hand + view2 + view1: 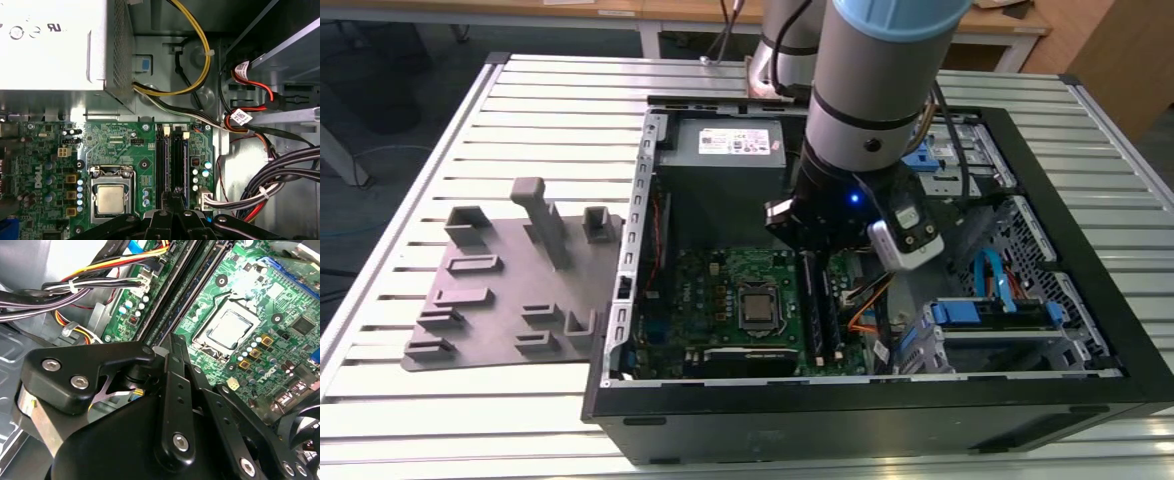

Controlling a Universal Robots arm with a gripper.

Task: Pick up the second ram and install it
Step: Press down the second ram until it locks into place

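Grey holder tray (494, 300) is lying at the exterior view's left; gripper (176, 196) is hovering over the motherboard (720, 290) slots (172, 160); its grasp I cannot tell; the second ram is hiding, perhaps beneath it; I am judging it light, stiff, fragile, best pinched by its long edges

one motherboard (120, 150), four memory slots (170, 160), one processor (110, 199), one gripper (175, 197)

Reaching down from the top of the exterior view, slightly right of centre: grey arm (874, 75), black wrist section below it with a small blue light. Gripper (176, 192) at the bottom centre of the first wrist view, black linkage fanned out along the lower edge, slim fingers (172, 347) drawn close together, pointing downward.
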